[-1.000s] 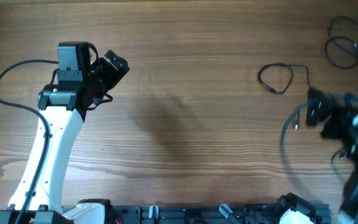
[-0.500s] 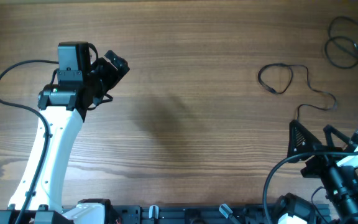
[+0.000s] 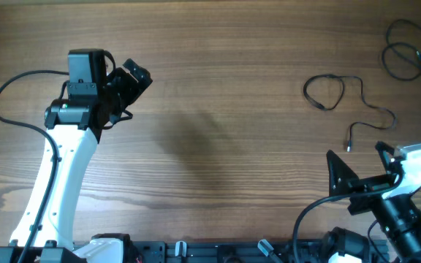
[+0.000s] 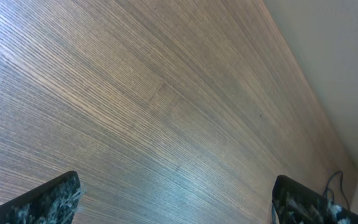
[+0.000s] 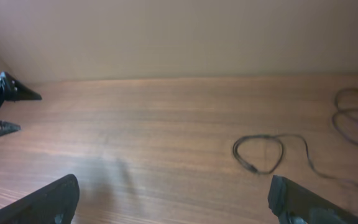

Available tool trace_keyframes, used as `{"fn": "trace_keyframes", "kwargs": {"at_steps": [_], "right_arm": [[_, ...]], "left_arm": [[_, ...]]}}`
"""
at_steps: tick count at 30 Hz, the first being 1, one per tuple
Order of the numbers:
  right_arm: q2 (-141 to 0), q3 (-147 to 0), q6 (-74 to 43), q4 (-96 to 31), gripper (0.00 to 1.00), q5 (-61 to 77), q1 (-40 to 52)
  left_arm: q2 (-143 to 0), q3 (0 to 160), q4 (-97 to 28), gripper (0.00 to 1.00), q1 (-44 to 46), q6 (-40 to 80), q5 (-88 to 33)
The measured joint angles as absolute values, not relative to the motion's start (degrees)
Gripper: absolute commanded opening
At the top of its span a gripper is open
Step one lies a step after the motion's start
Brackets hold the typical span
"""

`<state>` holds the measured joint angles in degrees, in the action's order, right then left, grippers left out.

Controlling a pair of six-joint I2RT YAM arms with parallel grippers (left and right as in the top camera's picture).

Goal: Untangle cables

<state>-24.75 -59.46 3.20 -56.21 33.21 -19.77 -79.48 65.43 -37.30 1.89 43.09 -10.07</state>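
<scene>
One thin black cable (image 3: 326, 90) lies loose on the wood at the right, a small loop with a wavy tail ending in a plug (image 3: 349, 145); it also shows in the right wrist view (image 5: 260, 153). A second thin cable (image 3: 404, 52) lies in loops at the far right corner, also in the right wrist view (image 5: 356, 117). My right gripper (image 3: 357, 164) is open and empty near the front right, in front of the first cable's tail. My left gripper (image 3: 131, 82) is open and empty over bare wood at the far left.
The table's far edge meets a beige wall (image 5: 179, 37). The left arm's thick black cable (image 3: 13, 95) loops at the far left. The dark rail (image 3: 218, 252) runs along the front edge.
My right arm has pulled back toward the front edge and swung round, leaving the first cable's tail lying free on the table. The left arm has not moved.
</scene>
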Motion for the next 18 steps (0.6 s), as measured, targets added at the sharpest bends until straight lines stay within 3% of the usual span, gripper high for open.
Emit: {"fn": "trace_keyframes", "kwargs": {"at_steps": [18], "right_arm": [[-1.67, -13.98, -4.10, -8.08, 1.00, 32.10, -15.77]], "left_arm": [[-79.48, 65.43, -37.30, 1.00, 1.89, 43.09, -10.07]]}}
